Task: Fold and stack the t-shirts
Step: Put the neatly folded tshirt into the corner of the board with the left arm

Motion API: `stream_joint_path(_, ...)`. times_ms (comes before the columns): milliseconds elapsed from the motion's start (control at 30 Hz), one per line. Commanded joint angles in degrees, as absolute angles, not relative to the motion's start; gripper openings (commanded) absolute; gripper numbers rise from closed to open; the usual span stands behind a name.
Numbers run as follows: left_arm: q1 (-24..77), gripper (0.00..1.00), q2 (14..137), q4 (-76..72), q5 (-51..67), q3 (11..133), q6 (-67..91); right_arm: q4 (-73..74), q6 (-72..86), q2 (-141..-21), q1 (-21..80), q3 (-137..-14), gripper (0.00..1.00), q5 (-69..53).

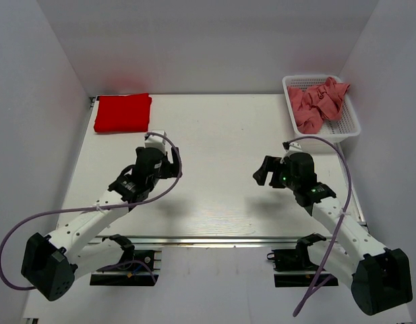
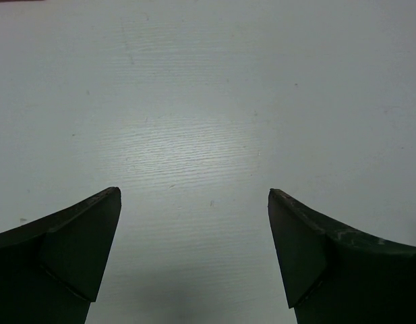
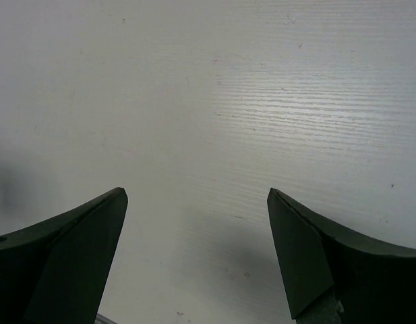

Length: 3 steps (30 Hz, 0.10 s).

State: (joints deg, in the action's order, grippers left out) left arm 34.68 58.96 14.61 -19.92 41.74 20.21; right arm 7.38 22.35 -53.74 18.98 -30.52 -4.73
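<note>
A: What's around?
B: Red shirt (image 1: pixel 123 113) folded flat at far-left corner. Pink shirts (image 1: pixel 319 102) heaped in basket (image 1: pixel 350 129) at far-right corner.
A: Grippers?
B: Left gripper (image 2: pixel 194 196) & right gripper (image 3: pixel 197 192): fingers wide apart, over mid-table (image 1: pixel 221 128), well apart from both. Walls (image 1: pixel 59 101) hem left, far, right edges.

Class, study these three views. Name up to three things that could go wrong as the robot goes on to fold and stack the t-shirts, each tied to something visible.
1. The pink t-shirts lie crumpled together in the basket. The right gripper, open and empty, may lift several at once or drag the basket along.
2. The red t-shirt, folded, sits at the far left corner of the table. Stacking onto it could nudge it over the edge.
</note>
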Motion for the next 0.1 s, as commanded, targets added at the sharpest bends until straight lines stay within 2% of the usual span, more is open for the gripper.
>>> stream_joint_path(0, 35.33, 1.00, 57.48, 14.77, -21.36, 40.87, 20.83, 4.14, 21.80, -54.23, 18.81, -31.73, 0.90, -7.11)
stream_joint_path(67, 35.33, 1.00, 57.48, 14.77, -21.36, 40.87, 20.83, 2.38, 21.71, -53.62, 18.81, -30.94, 0.90, -8.61)
